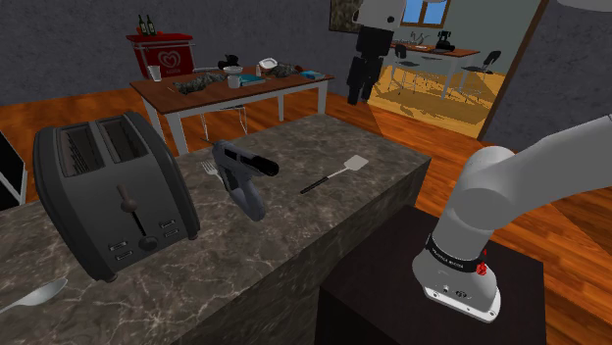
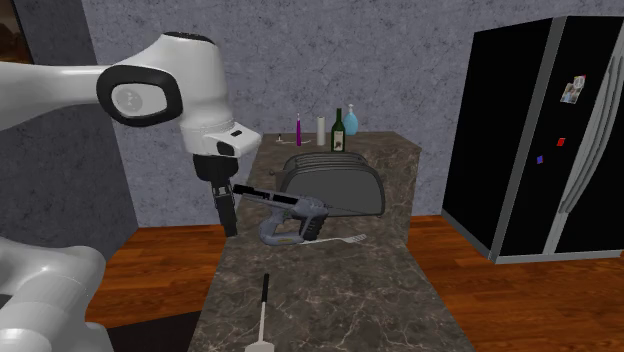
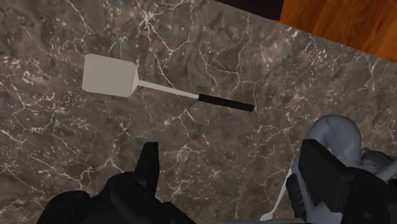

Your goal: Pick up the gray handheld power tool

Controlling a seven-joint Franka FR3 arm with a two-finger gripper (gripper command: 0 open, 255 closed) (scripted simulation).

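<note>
Grey drill (image 1: 242, 178) lies on the marbled counter (image 1: 324, 235) at the shoulder view's centre, between toaster (image 1: 113, 196) and spatula (image 1: 336, 174). The tool (image 3: 232, 153) hangs over the counter, spread wide and clasping nothing.

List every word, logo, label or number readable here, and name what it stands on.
No text reads clearly.
Red box at the back: white heart-shaped logo, no legible words.
Black band round the white arm near its base: white lettering, too small to read.
Tall black fridge: small magnets and a picture, nothing legible.
</note>
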